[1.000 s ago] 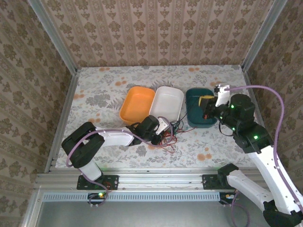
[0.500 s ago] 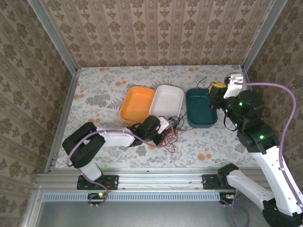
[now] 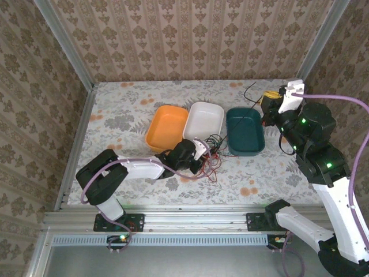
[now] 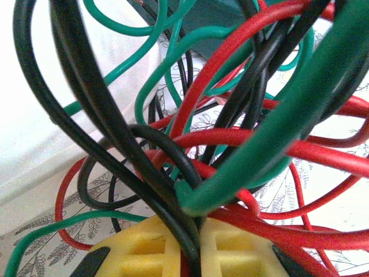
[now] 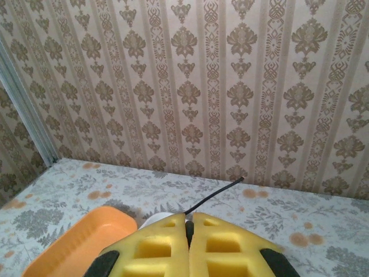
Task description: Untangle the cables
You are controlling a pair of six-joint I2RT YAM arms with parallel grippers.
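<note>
The cables (image 3: 211, 157), thin red, green and black wires, lie in a tangle on the table in front of the white tray (image 3: 206, 122). My left gripper (image 3: 200, 152) lies low at the tangle's left side. In the left wrist view its yellow pads (image 4: 144, 251) are shut on black and red strands of the cables (image 4: 230, 138). My right gripper (image 3: 264, 102) is raised beyond the teal tray (image 3: 245, 133), shut on one black cable (image 3: 249, 92). That black cable's (image 5: 217, 196) free end sticks out past the right gripper (image 5: 189, 224) towards the back wall.
An orange tray (image 3: 167, 127), the white tray and the teal tray stand side by side mid-table. The orange tray (image 5: 75, 242) lies far to the left of the right gripper. Patterned walls and metal rails close in the table on three sides.
My right gripper has risen and drawn back to the right, from over the teal tray, taking the black cable with it. The left gripper has stayed on the tangle.
</note>
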